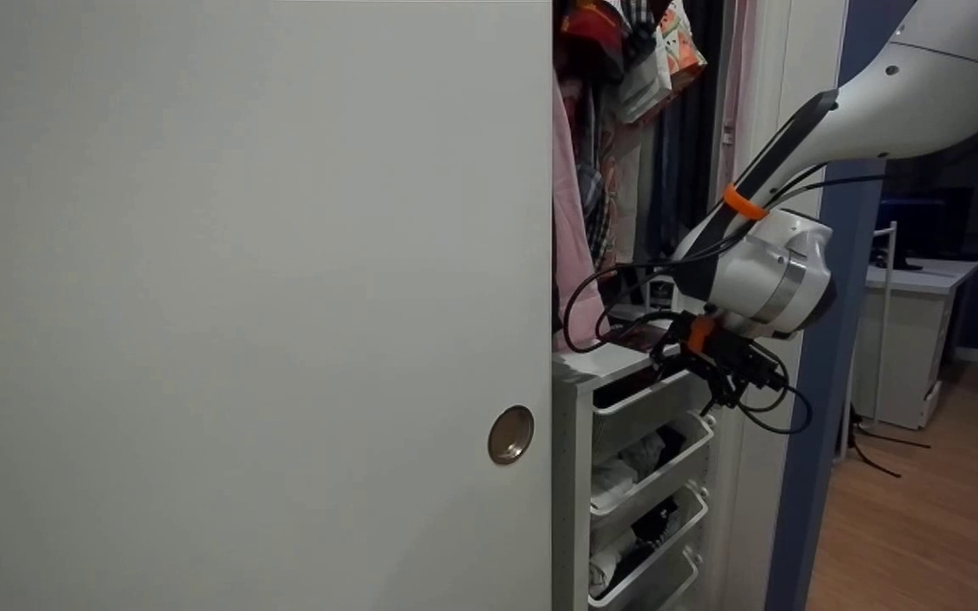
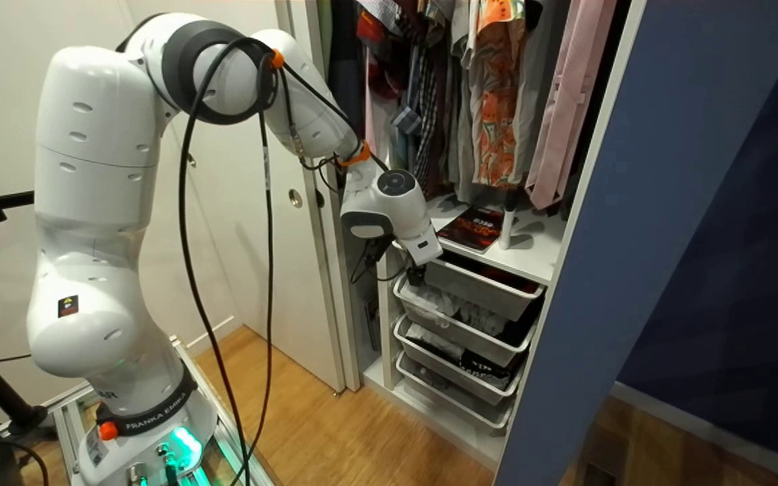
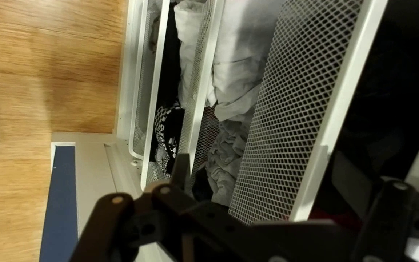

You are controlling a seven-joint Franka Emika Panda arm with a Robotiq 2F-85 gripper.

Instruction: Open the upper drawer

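The upper drawer is a white mesh basket point(image 1: 637, 416) at the top of the closet's drawer stack. It shows in an exterior view point(image 2: 480, 287) under the white shelf, set further back than the drawer below. My gripper point(image 1: 699, 382) is at its front rim, tilted downward; it also shows in an exterior view point(image 2: 416, 275), mostly hidden behind the wrist. In the wrist view my gripper point(image 3: 264, 167) is open. One finger is in front of the drawer's mesh face point(image 3: 296, 105); the other is on the dark inner side of the rim. I see no grip on the rim.
Lower mesh drawers point(image 2: 460, 324) with folded clothes protrude below. A white sliding door point(image 1: 285, 305) stands beside the opening, and a blue wall edge point(image 2: 632, 223) on the opposite side. Hanging clothes point(image 2: 490, 101) and a dark magazine point(image 2: 473, 228) are above the drawers.
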